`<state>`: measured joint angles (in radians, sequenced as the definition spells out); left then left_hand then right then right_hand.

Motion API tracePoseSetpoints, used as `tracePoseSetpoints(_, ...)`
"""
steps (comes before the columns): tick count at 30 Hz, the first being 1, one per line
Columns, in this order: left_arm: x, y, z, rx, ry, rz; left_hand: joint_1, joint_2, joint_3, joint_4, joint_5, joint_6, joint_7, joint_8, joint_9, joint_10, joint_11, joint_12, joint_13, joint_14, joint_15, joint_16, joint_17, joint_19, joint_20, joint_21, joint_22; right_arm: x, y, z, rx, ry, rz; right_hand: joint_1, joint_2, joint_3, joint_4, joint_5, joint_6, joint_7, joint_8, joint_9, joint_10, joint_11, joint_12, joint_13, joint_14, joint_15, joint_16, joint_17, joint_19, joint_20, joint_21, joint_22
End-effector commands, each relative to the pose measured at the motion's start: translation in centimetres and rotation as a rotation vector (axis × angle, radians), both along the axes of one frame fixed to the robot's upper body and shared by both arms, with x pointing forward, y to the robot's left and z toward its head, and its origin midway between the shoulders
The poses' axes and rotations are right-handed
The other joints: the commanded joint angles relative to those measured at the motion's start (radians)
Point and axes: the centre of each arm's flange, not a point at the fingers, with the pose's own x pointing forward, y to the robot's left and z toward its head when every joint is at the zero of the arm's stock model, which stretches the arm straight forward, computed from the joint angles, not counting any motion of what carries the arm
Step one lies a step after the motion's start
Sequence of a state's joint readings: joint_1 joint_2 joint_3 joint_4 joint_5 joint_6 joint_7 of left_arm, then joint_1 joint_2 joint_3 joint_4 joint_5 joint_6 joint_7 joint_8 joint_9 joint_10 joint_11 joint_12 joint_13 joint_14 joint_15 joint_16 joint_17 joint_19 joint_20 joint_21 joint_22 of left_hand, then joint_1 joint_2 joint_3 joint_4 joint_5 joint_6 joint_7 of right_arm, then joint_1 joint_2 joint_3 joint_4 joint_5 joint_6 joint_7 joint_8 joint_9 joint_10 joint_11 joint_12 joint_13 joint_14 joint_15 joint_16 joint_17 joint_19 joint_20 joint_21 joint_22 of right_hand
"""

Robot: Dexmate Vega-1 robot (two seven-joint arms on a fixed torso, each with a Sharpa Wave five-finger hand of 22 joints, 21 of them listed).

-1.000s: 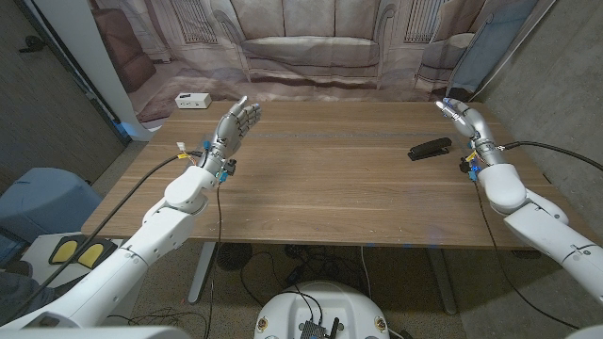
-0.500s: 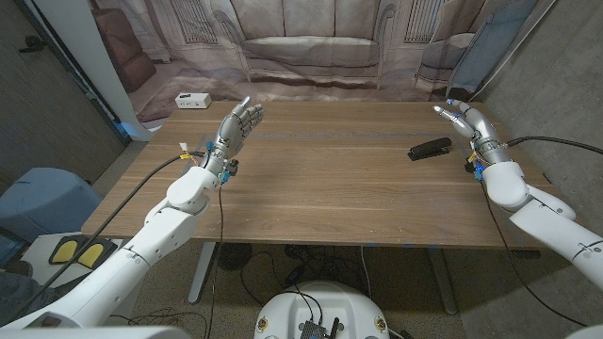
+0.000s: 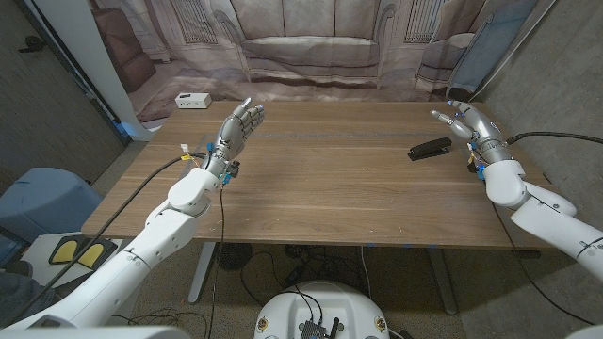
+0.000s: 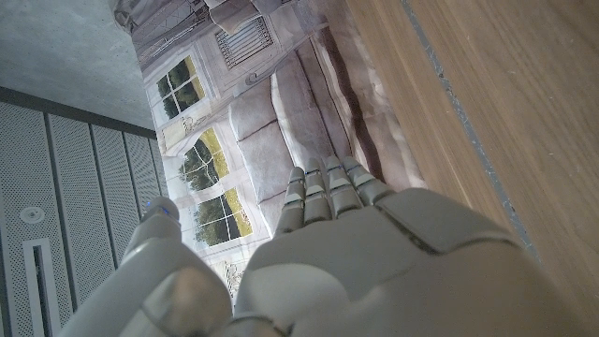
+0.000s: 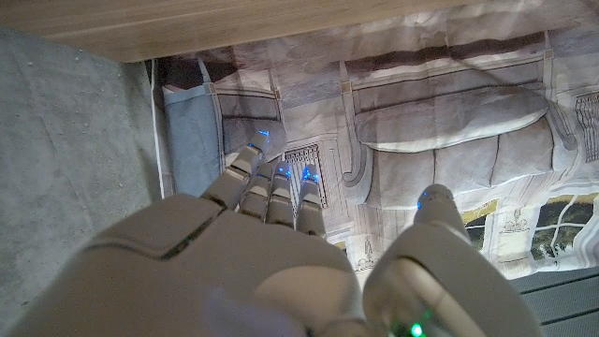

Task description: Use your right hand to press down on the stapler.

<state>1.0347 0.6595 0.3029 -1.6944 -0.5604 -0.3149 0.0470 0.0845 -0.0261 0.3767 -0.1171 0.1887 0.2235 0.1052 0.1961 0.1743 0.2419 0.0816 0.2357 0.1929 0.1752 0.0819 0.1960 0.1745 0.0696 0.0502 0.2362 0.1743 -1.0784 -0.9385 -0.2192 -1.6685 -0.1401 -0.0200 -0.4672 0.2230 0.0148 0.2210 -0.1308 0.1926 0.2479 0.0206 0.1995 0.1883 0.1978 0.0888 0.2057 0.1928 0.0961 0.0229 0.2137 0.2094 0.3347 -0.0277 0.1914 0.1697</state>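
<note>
A black stapler (image 3: 430,149) lies on the wooden table (image 3: 339,179) toward the far right. My right hand (image 3: 466,122) hovers open just right of it and a little beyond, fingers apart, holding nothing; its back (image 5: 253,253) faces the right wrist view, fingers pointing at the printed backdrop. My left hand (image 3: 237,125) is raised over the table's far left part, open and empty; the left wrist view shows its back (image 4: 374,253) with fingers extended beside the table's edge.
A white power strip (image 3: 193,100) lies at the table's far left corner. A printed sofa backdrop (image 3: 311,47) hangs behind the table. A grey panel (image 3: 556,85) stands close on the right. Cables (image 3: 219,202) trail from both wrists.
My right hand has drifted slightly right and toward the near side, staying beside the stapler. The left hand has not moved.
</note>
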Motion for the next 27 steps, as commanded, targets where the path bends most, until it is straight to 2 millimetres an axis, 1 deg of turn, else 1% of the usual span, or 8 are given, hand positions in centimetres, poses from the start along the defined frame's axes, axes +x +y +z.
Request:
tracePoseSetpoints(1,-0.3,0.1,-0.2,-0.002,0.006,0.007,0.011,0.004,0.004,-0.004,-0.002,0.009,0.0,-0.002,0.004,0.012,-0.002,-0.003,0.003,0.011,0.001,-0.001,0.005,0.005,0.004,-0.003,0.003,0.2,0.4,0.0,-0.085,0.041,-0.072,-0.007,-0.006,-0.009,0.002,0.008,-0.015,-0.014,-0.008,0.002,-0.005,-0.017,-0.006,0.005,-0.016,-0.004,-0.009,0.003,-0.024,-0.004,-0.007,0.003)
tracePoseSetpoints(6,-0.3,0.1,-0.2,0.002,0.004,0.004,0.012,0.005,0.004,-0.004,-0.002,0.011,0.0,-0.002,0.004,0.011,0.0,-0.004,0.003,0.012,0.0,-0.001,0.005,0.006,0.004,-0.004,0.003,0.2,0.7,0.1,-0.115,0.061,-0.089,-0.012,-0.009,-0.012,0.003,0.01,-0.032,-0.013,-0.012,0.002,-0.017,-0.017,-0.01,0.004,-0.031,-0.008,-0.014,0.003,-0.054,-0.011,-0.014,0.003)
tracePoseSetpoints(9,-0.3,0.2,-0.2,0.001,0.003,0.003,0.013,0.006,0.005,-0.004,-0.002,0.012,0.0,-0.002,0.004,0.011,0.0,-0.004,0.003,0.013,0.001,-0.001,0.005,0.006,0.004,-0.005,0.003,0.2,0.9,0.1,-0.128,0.066,-0.094,-0.016,-0.01,-0.014,0.004,0.011,-0.03,-0.012,-0.009,0.001,0.021,-0.029,0.004,0.003,-0.031,-0.014,-0.013,0.002,-0.063,-0.012,-0.011,0.003)
tracePoseSetpoints(16,-0.4,0.4,-0.4,-0.001,0.004,0.005,0.013,0.008,0.005,-0.004,-0.002,0.013,0.0,-0.002,0.004,0.013,0.0,-0.005,0.003,0.013,0.001,-0.001,0.005,0.006,0.004,-0.007,0.003,0.5,1.2,0.4,-0.194,0.127,-0.094,-0.026,-0.01,-0.018,0.008,0.013,0.043,-0.035,0.017,0.002,0.016,-0.037,-0.003,0.002,-0.037,-0.02,-0.014,0.001,-0.078,-0.017,-0.008,0.003)
tracePoseSetpoints(20,-0.4,0.4,-0.5,-0.002,0.006,0.004,0.014,0.008,0.005,-0.005,-0.002,0.015,-0.001,-0.002,0.004,0.013,0.0,-0.005,0.003,0.013,0.001,-0.002,0.005,0.007,0.004,-0.008,0.003,0.6,1.3,0.4,-0.211,0.145,-0.095,-0.026,-0.01,-0.018,0.008,0.014,0.05,-0.04,0.018,0.002,0.016,-0.035,-0.003,0.002,-0.037,-0.021,-0.013,0.0,-0.076,-0.018,-0.005,0.003)
tracePoseSetpoints(23,-0.5,0.5,-0.5,-0.001,0.005,0.005,0.014,0.009,0.005,-0.005,-0.002,0.016,-0.001,-0.002,0.004,0.013,-0.001,-0.005,0.003,0.013,0.0,-0.002,0.005,0.007,0.004,-0.009,0.003,0.8,1.4,0.5,-0.229,0.158,-0.101,-0.027,-0.009,-0.019,0.008,0.015,0.044,-0.045,0.013,0.002,0.014,-0.048,-0.004,0.001,-0.032,-0.02,-0.011,0.0,-0.074,-0.016,-0.003,0.003)
tracePoseSetpoints(26,-0.6,0.5,-0.5,-0.001,0.003,0.007,0.014,0.009,0.005,-0.005,-0.002,0.016,-0.001,-0.002,0.004,0.014,-0.001,-0.006,0.003,0.013,0.001,-0.002,0.005,0.007,0.004,-0.009,0.003,0.9,1.5,0.6,-0.252,0.176,-0.108,-0.029,-0.007,-0.019,0.009,0.016,0.033,-0.049,0.006,0.002,0.031,-0.055,0.001,0.001,0.01,-0.018,0.004,-0.001,-0.046,-0.008,0.008,0.003)
tracePoseSetpoints(27,-0.6,0.5,-0.5,-0.002,0.004,0.008,0.015,0.01,0.006,-0.005,-0.002,0.016,-0.001,-0.002,0.004,0.014,-0.002,-0.006,0.003,0.013,0.001,-0.002,0.005,0.008,0.004,-0.01,0.003,0.9,1.5,0.6,-0.258,0.182,-0.109,-0.029,-0.007,-0.019,0.008,0.016,0.028,-0.048,0.003,0.002,0.036,-0.036,0.002,0.001,0.017,-0.018,0.006,-0.002,-0.037,-0.008,0.011,0.003)
